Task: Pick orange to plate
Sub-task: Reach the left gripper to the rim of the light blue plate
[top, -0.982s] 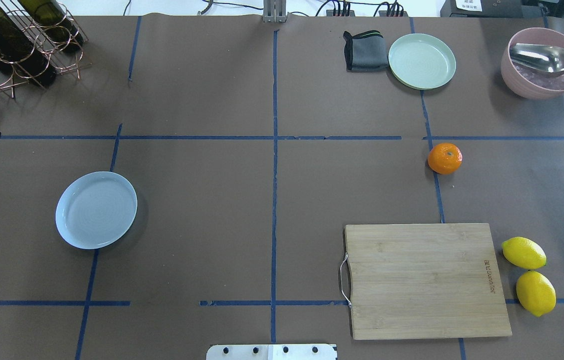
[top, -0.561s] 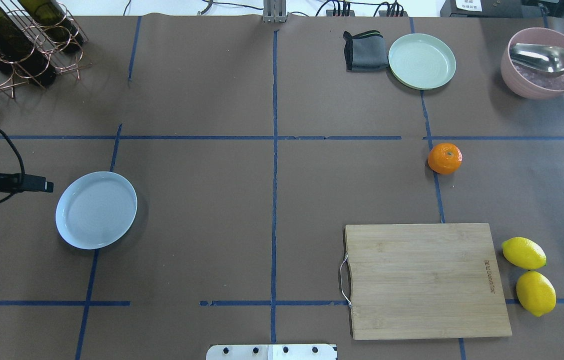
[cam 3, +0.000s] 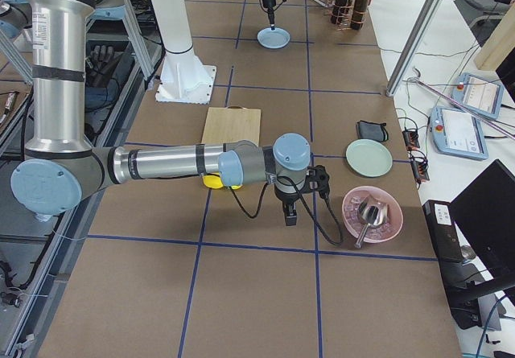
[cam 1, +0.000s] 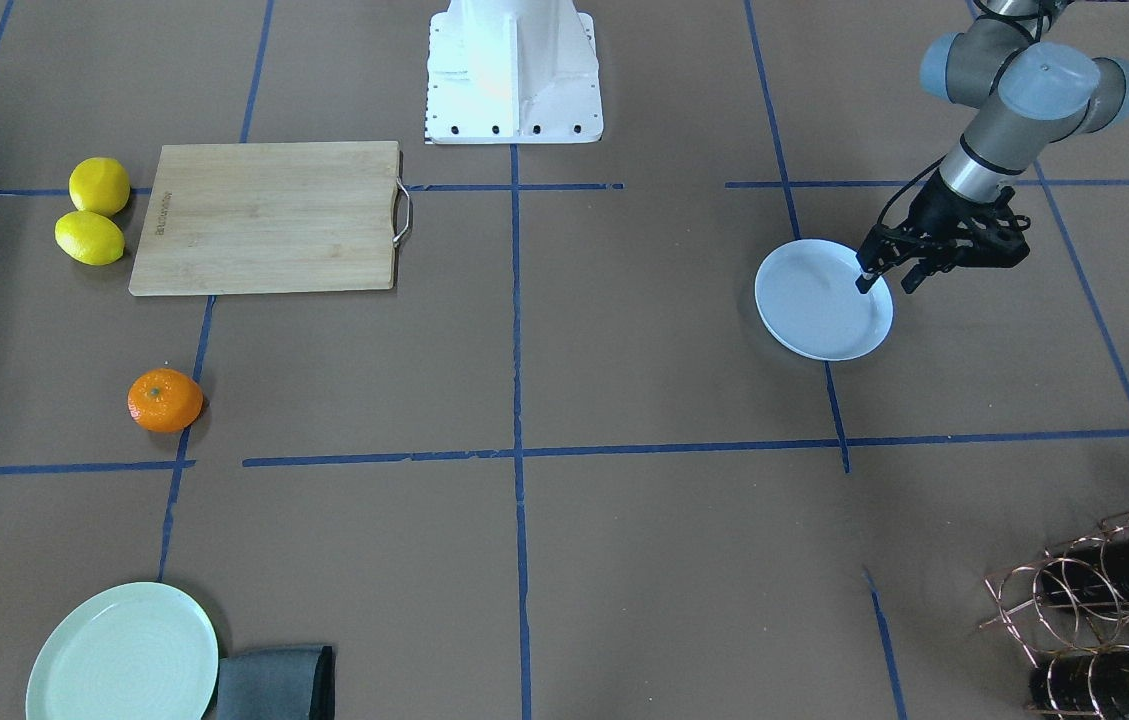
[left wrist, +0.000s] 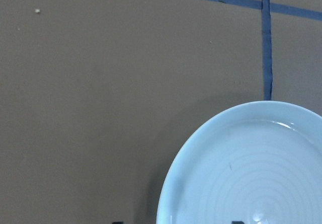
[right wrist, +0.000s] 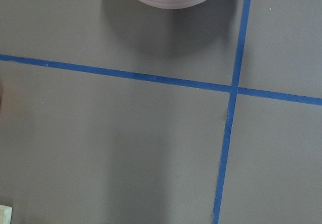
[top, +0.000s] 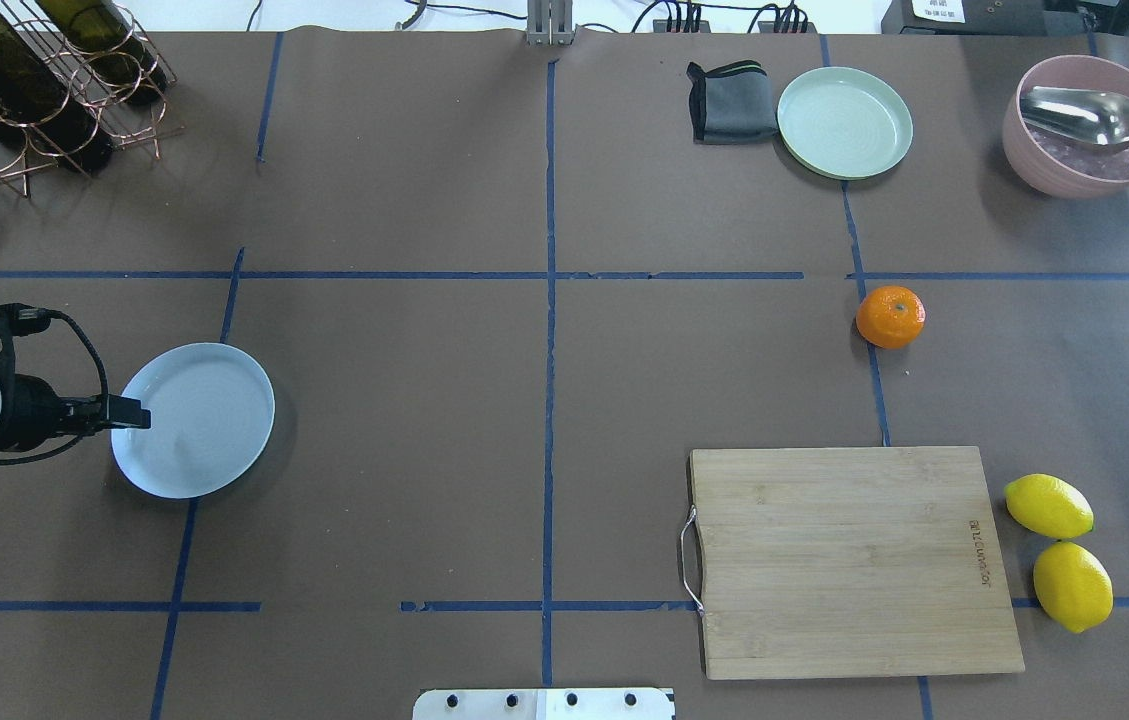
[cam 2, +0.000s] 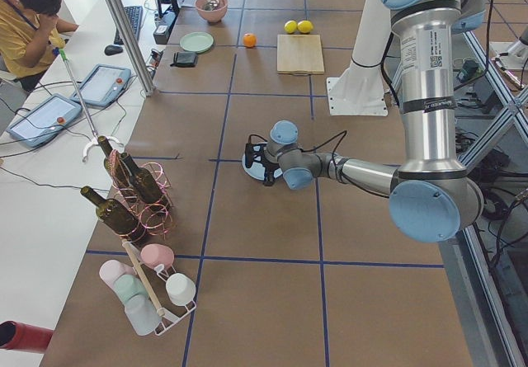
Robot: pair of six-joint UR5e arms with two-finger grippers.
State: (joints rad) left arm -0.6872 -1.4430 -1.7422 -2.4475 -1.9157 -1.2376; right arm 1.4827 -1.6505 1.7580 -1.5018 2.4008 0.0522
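— What is seen nearest the robot's base?

— A wooden cutting board (top: 849, 560) is laid flat on the robot's right side, and two yellow lemons (top: 1049, 505) are set just beside its outer edge, touching each other.

— And farther out?

— On the left side the plate (top: 209, 420) is found, bare. The left gripper (cam 1: 886, 283) is held over its outer rim; its jaws are spread apart and nothing is gripped between them.

— Where is the orange placed?

— The orange (top: 890, 316) is seen on the right side of the table, on a blue tape line, beyond the cutting board and well apart from the plate. It is touched by neither gripper.

— What of the right gripper?

— The right gripper (cam 3: 288, 216) is shown only from the side, hung above the table near a pink bowl (top: 1044, 170); its jaws are wide apart.

— And at the far edge?

— A pale green plate (top: 844, 122) is set touching a folded grey cloth (top: 729, 100). A metal spoon (top: 1089, 115) is rested in the pink bowl. A copper wine rack (top: 34, 90) with bottles is placed in the far left corner.
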